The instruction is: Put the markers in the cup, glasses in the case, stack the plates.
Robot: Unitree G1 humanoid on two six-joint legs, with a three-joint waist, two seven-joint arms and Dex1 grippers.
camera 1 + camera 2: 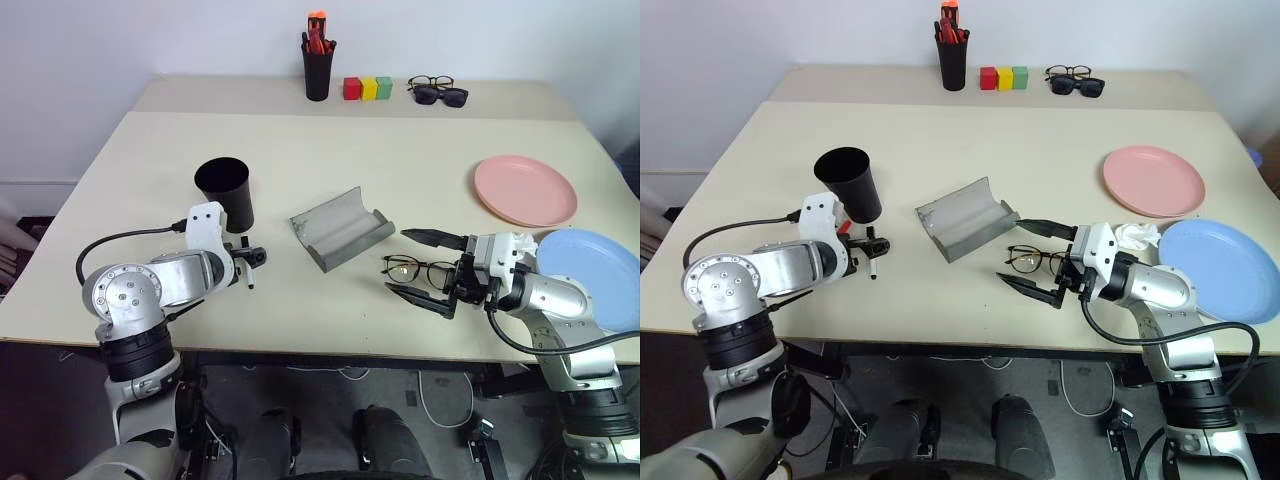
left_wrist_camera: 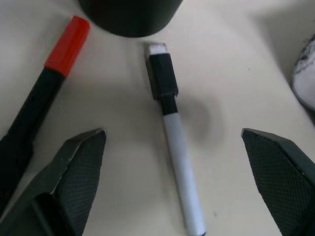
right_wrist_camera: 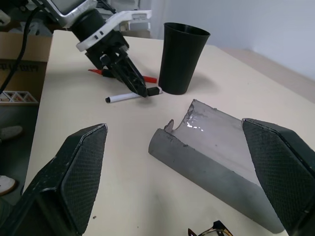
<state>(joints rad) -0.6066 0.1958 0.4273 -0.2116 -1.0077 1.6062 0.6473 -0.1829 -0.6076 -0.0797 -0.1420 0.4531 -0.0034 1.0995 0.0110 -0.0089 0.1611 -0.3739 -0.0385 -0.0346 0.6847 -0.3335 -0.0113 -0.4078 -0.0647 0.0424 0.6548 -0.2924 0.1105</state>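
Note:
Two markers lie on the table beside the black cup (image 1: 223,190): a white-bodied one with a black cap (image 2: 179,167) and a dark one with a red cap (image 2: 66,46). My left gripper (image 2: 172,132) hangs open just above the white marker, a finger on either side of it, touching nothing. The grey case (image 1: 340,228) lies open at mid-table. The wire-rimmed glasses (image 1: 415,268) rest just right of it. My right gripper (image 1: 396,260) is open and level, its fingers reaching in from the right, one past the glasses' far side and one past their near side. The pink plate (image 1: 525,190) and the blue plate (image 1: 590,270) lie side by side at the right.
At the table's back stand a black pen holder (image 1: 317,65) with red-orange pens, a row of coloured blocks (image 1: 368,88), and two more pairs of glasses (image 1: 438,92). The blue plate lies short of the table's front edge.

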